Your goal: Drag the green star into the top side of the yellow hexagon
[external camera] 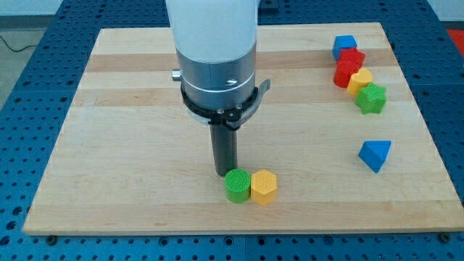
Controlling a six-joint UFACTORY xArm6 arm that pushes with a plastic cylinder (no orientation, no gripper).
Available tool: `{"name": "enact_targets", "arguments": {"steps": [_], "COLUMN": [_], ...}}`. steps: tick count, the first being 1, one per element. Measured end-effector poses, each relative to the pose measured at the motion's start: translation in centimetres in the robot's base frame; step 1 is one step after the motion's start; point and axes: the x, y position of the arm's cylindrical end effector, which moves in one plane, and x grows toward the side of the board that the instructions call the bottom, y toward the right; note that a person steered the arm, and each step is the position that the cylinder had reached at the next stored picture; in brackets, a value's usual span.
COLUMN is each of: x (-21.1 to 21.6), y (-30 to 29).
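The green star lies near the view's right edge, at the lower end of a cluster of blocks. The yellow hexagon lies low in the middle of the board, far to the left of and below the star. A green round block touches the hexagon's left side. My tip rests just above and to the left of the green round block, close to it or touching it, and far from the green star.
Above the star, a yellow block, two red blocks and a blue block form a touching chain. A blue triangle lies below the star. The wooden board sits on a blue table.
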Motion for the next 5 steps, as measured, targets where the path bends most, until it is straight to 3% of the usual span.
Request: {"name": "enact_targets", "arguments": {"steps": [1, 2, 4, 5], "x": [-4.3, -6.3, -6.3, -9.3], "y": [2.9, 9.4, 29.2, 36.1]}}
